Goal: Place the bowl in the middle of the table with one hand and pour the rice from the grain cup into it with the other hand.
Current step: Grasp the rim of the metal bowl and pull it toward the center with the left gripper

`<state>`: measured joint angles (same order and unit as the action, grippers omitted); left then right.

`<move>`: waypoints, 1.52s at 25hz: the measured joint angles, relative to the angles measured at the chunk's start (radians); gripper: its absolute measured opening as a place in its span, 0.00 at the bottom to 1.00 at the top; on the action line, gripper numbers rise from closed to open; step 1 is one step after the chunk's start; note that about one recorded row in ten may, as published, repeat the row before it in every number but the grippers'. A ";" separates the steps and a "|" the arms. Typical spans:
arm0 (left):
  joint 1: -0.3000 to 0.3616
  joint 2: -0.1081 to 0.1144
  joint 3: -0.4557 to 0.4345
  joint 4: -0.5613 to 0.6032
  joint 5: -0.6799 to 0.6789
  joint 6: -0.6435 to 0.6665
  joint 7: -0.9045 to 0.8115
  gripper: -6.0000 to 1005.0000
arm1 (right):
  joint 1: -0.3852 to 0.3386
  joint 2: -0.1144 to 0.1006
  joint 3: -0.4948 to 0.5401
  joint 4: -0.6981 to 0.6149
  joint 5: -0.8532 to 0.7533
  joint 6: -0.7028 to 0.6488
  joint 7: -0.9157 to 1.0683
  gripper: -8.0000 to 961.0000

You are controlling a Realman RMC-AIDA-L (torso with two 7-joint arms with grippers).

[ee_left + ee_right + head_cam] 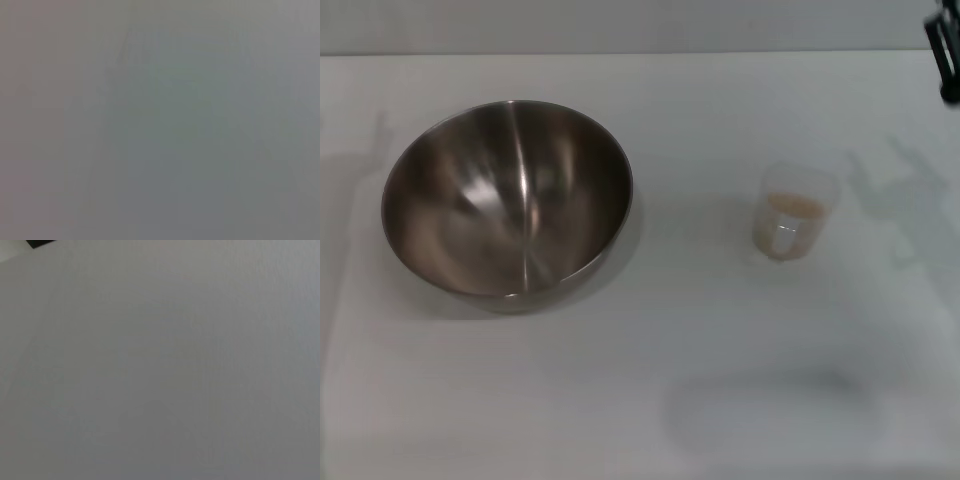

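A wide stainless-steel bowl (507, 198) sits on the left part of the white tabletop (650, 380), its shiny brushed inside tilted a little toward the camera and holding nothing. Well apart to its right stands the grain cup (792, 212), a small clear frosted plastic cup, upright with its squarish mouth facing up. Pale beige rice (794, 207) shows inside the cup. The right pincer (944, 55) shows only as a black sliver at the far right edge; I cannot tell how its fingers stand. The left pincer is out of sight.

one bowl (507, 200), one grain cup (791, 213).
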<state>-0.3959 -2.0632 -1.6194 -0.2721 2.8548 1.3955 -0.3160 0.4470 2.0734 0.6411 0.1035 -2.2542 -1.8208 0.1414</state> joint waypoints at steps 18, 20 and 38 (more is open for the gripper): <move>0.009 0.002 -0.074 -0.001 0.000 -0.019 0.000 0.84 | -0.114 -0.003 -0.207 -0.408 -0.048 -0.171 0.528 0.57; 0.008 0.001 -0.074 -0.001 0.000 -0.019 0.000 0.84 | -0.122 -0.003 -0.236 -0.448 -0.048 -0.181 0.542 0.57; 0.023 -0.008 -0.074 -0.032 0.000 -0.007 -0.008 0.83 | -0.134 -0.006 -0.520 -0.570 -0.048 -0.051 0.529 0.57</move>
<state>-0.3729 -2.0707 -1.6931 -0.3039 2.8547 1.3888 -0.3237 0.3131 2.0670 0.1212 -0.4665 -2.3027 -1.8722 0.6702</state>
